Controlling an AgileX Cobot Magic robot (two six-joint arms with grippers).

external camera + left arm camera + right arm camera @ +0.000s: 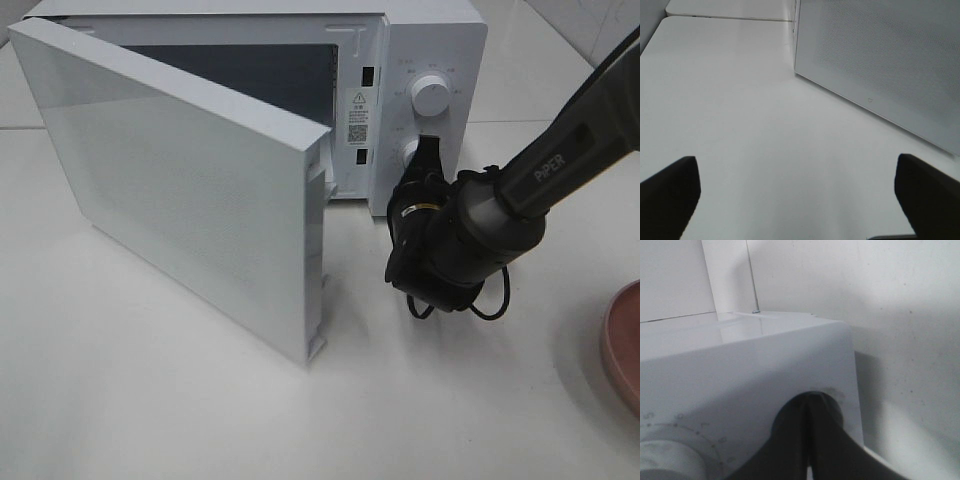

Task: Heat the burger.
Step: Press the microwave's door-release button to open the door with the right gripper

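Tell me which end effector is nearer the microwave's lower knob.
Right. The right end effector is at the lower knob; the left end effector is out by the open door.

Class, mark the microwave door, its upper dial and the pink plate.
microwave door [180, 190]: exterior high view, middle of outer panel.
upper dial [430, 95]: exterior high view, dial face.
pink plate [627, 345]: exterior high view, bare surface.

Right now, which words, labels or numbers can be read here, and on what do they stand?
"PiPER": on the right arm.
Sticker on the microwave front: print too small to read.
Marks around the upper dial: too small to read.
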